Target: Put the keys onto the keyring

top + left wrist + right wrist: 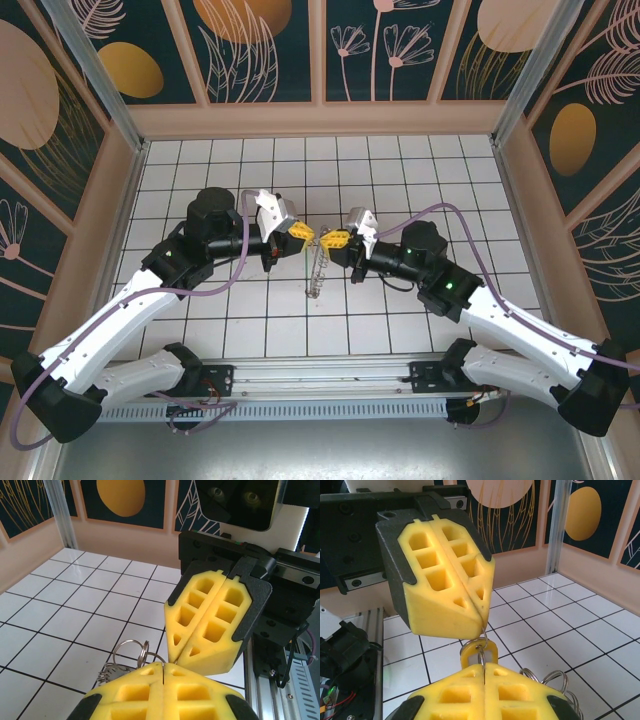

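Our left gripper point(305, 233), jaws pinched shut on the thin wire of the keyring point(129, 641), meets our right gripper point(333, 238), clamped on thin ring wire too, tip to tip above the middle of the tiled table point(400, 180). The ring's dangling bunch point(318, 272) hangs beneath; we judge its weight could twist the wire, so it slips off.
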Available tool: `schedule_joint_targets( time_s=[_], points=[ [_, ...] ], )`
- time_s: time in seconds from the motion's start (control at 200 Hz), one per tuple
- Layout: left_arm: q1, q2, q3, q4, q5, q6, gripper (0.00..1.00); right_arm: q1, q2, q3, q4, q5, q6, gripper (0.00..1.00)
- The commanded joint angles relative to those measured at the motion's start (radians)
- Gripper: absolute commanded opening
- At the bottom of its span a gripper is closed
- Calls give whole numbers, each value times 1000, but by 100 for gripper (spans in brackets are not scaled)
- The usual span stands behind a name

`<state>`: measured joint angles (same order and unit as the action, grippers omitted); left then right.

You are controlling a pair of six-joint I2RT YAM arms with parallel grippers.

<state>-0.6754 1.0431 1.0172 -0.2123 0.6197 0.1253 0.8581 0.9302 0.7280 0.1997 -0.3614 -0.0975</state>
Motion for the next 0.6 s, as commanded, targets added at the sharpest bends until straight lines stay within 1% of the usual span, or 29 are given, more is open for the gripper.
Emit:
schedule_joint_targets(
  time_s=[0.0, 0.185, 0.596],
  points=[
    [-3, -17, 17, 18, 20, -10, 0, -1, -13, 3, 69, 32, 7, 0],
    [-3, -20, 15, 17, 22, -11, 0, 1, -13, 2, 74, 45, 1, 0],
    [-3, -9, 12, 34, 32, -21, 0, 4, -10, -10, 106, 1, 10, 0]
  ],
)
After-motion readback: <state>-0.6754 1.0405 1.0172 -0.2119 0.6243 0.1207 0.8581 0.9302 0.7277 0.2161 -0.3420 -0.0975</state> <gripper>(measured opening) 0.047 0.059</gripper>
